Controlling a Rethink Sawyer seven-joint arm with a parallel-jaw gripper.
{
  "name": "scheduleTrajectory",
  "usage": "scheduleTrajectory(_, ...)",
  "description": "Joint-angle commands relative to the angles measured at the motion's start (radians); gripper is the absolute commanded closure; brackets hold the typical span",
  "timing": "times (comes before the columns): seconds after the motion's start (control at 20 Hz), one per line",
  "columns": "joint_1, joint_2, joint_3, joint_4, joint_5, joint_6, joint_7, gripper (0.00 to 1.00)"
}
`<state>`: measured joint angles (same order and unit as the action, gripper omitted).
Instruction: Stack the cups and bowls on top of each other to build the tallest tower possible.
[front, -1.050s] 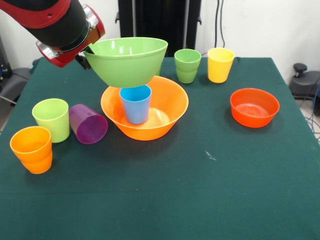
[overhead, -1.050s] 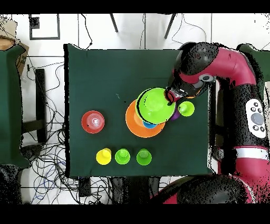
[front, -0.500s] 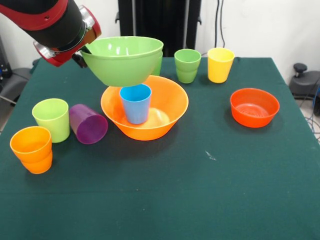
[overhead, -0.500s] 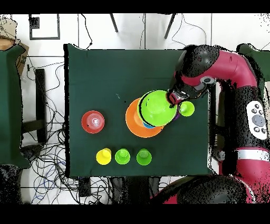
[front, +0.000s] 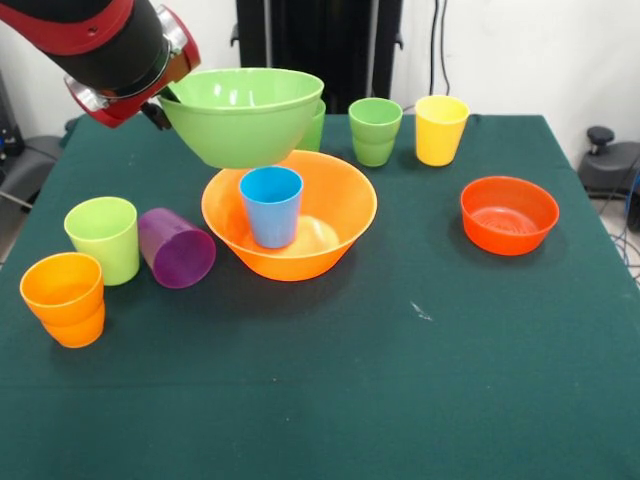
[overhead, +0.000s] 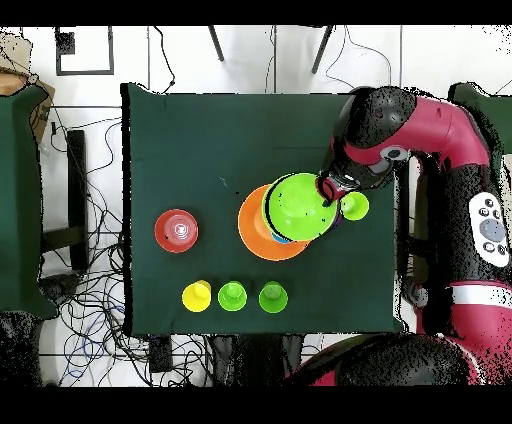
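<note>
My gripper (front: 160, 110) is shut on the left rim of the large lime-green bowl (front: 245, 125), which hangs level in the air above the back left of the large orange bowl (front: 345, 220). A blue cup (front: 272, 205) stands upright inside the orange bowl, just below the lifted bowl. In the overhead view the lime-green bowl (overhead: 300, 207) covers much of the orange bowl (overhead: 250, 235), with the gripper (overhead: 328, 188) at its rim. The smaller red-orange bowl (front: 509, 213) sits alone at the right.
A purple cup (front: 175, 248) lies on its side beside an upright lime cup (front: 103, 238) and an orange cup (front: 63, 298) at the left. A darker green cup (front: 375, 130) and a yellow cup (front: 441, 128) stand at the back. Another green cup (front: 316, 128) is half hidden behind the lifted bowl.
The gripper has carried the lime-green bowl slightly left in the front view. Everything on the table has stayed put.
</note>
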<state>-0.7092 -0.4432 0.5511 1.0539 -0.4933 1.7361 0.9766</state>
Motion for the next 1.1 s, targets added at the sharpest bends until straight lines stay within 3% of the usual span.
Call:
scheduleTrajectory(0.05, 0.037, -0.029, -0.036, 0.08, 0.006, -0.105, 0.106, 1.0)
scheduleTrajectory(1.1, 0.054, -0.058, -0.06, 0.147, 0.055, -0.183, 0.171, 1.0)
